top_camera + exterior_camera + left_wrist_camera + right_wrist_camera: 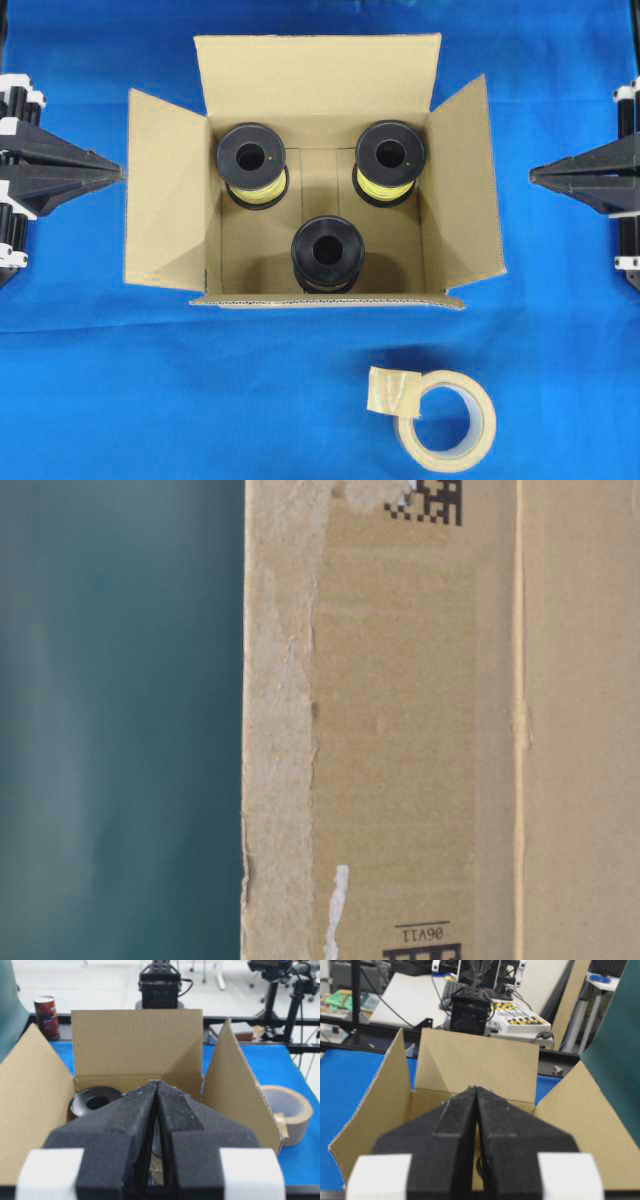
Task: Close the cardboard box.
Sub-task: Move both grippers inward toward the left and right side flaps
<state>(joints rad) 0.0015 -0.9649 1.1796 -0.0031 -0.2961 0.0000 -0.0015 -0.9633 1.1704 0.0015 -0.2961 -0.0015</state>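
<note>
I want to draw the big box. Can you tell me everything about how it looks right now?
The cardboard box is brown corrugated card, standing open on the blue cloth with all four flaps up or spread outward. Inside stand three black spools, two wound with yellow thread. Its outer wall shows worn tape strips and black square printed codes. The left gripper and the right gripper, both shut, point at its sides without touching.

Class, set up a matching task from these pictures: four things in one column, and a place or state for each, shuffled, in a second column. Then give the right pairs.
Things:
1. cardboard box
2. tape roll
3. three spools
4. left gripper

Places or states:
A. inside the box
B. shut, beside the box's left flap
C. flaps open
D. on the blue cloth, in front of the box

Pairs: 1-C, 2-D, 3-A, 4-B
</note>
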